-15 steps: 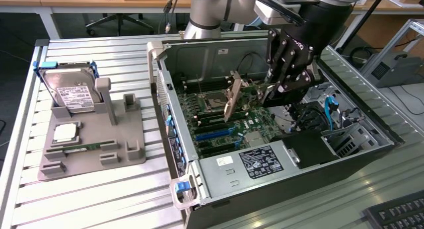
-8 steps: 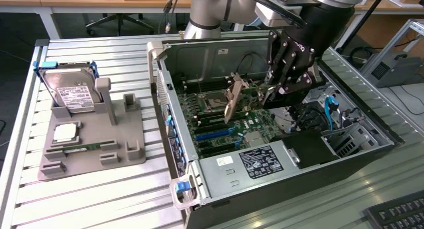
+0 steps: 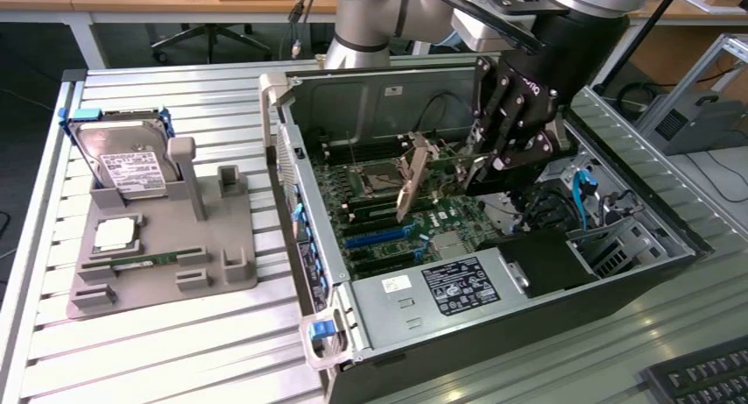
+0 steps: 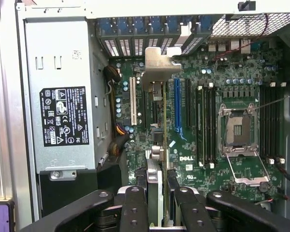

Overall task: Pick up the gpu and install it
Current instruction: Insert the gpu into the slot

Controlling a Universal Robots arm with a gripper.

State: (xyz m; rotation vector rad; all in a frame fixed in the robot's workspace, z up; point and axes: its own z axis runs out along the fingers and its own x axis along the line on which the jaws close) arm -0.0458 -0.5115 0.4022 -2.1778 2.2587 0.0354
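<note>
The exterior view shows the black robot hand (image 3: 497, 163) gripping the thin flat gpu card (image 3: 435, 178) on its edge inside the open computer case (image 3: 491, 299), silver bracket end pointing toward the case's back wall.

This is a robotics lab or workshop. An open computer case (image 3: 491, 246) lies on a slatted metal workbench (image 3: 175, 351) at the frame's centre, beside a grey parts fixture (image 3: 164, 246) at the left. Wooden desks (image 3: 117, 1) and an office chair base (image 3: 210, 36) fill the upper left; a keyboard (image 3: 702, 382) sits lower right.
</note>
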